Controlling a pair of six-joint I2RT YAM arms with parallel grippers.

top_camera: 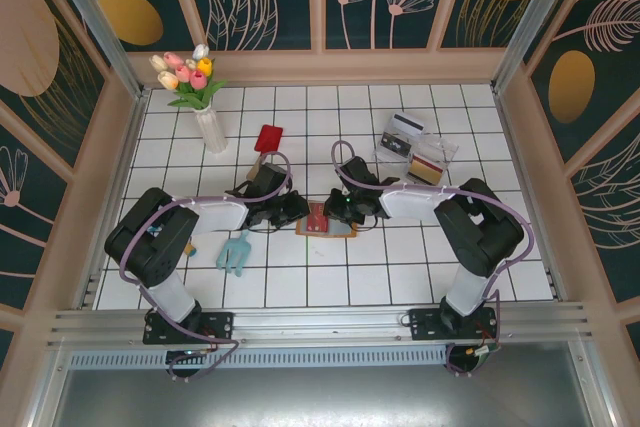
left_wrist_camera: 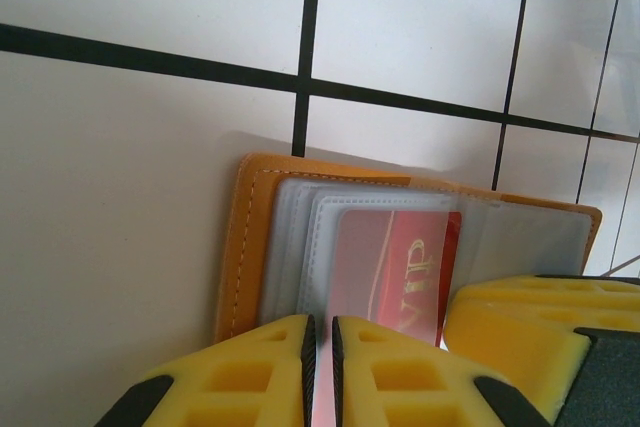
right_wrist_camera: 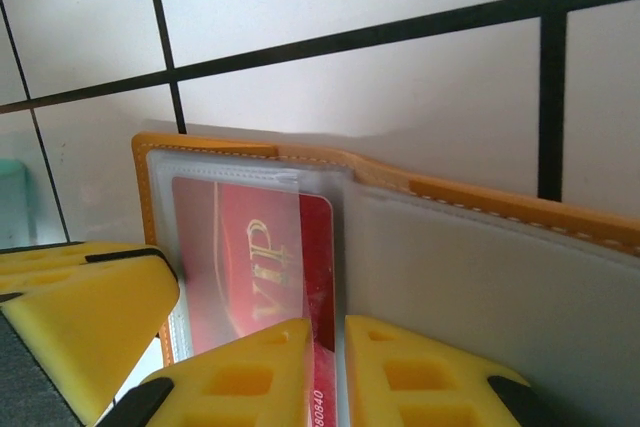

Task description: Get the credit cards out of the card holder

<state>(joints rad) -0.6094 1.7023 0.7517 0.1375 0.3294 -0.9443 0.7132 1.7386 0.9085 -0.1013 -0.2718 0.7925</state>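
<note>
Holder (top_camera: 326,220) lies open mid-tabletop (top_camera: 300,287), between my two arms. Left jaws, a slit apart, are at its clear sleeve (left_wrist_camera: 300,247). Right jaws, likewise nearly closed, are at the red card (right_wrist_camera: 250,267) (contact partly hidden). The two crowd each other. Teal thing (top_camera: 236,253) sits near left; vase (top_camera: 212,129) and tray (top_camera: 448,147) sit behind.

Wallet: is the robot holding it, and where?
Unclear: the left end effector and right end effector are slightly open over the open wallet at the edge by the red card. Whether they hold anything, card itself or just pocket: can't be seen.
</note>
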